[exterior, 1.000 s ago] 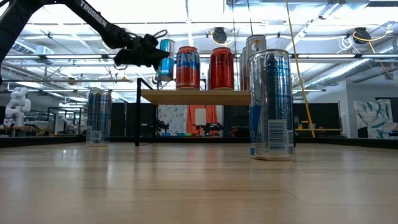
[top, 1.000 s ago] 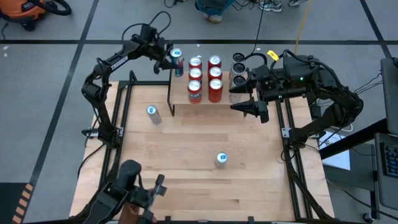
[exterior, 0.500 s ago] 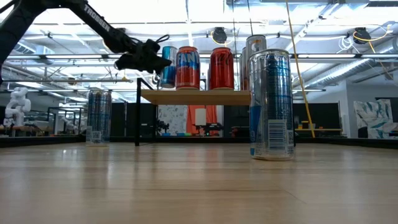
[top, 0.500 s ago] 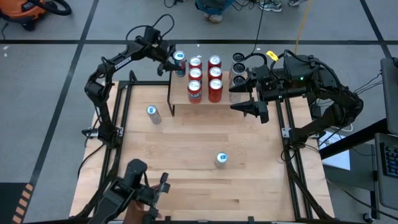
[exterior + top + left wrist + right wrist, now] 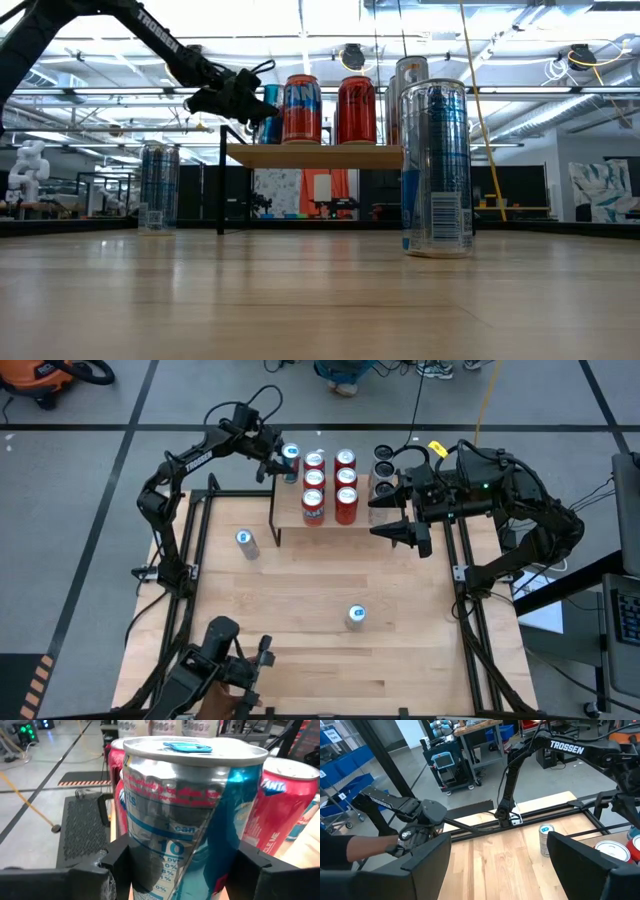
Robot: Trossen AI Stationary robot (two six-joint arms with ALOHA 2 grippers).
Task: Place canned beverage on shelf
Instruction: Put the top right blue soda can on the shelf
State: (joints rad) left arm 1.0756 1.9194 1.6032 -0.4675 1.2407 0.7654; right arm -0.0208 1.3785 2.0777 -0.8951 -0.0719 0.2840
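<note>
Blue-and-silver beverage can [image 5: 290, 456], clamped in your left gripper [image 5: 279, 457], stands at the shelf [image 5: 292, 512] rear-left corner beside red cans [image 5: 314, 463]: placing step; release. Right gripper [image 5: 403, 534] waits wide, empty

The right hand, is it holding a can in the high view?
No, the right hand is open and empty beside the shelf, while the left hand grips the blue can.
</note>
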